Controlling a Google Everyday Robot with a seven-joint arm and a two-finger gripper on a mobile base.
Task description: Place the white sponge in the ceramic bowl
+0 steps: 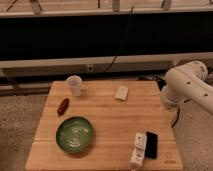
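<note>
The white sponge (121, 92) is a small off-white block lying on the wooden table (110, 120), at the back right of centre. The ceramic bowl (74, 134) is round and green with a lighter swirl inside; it stands at the front left and holds nothing. My white arm (187, 85) comes in from the right. My gripper (169, 111) hangs at the table's right edge, below the arm, well to the right of the sponge and far from the bowl. It touches neither.
A translucent whitish cup (74, 85) stands at the back left. A small red-brown object (63, 106) lies below it. A white bar-shaped device (139, 149) and a black flat object (151, 144) lie at the front right. A dark wall and cable run behind.
</note>
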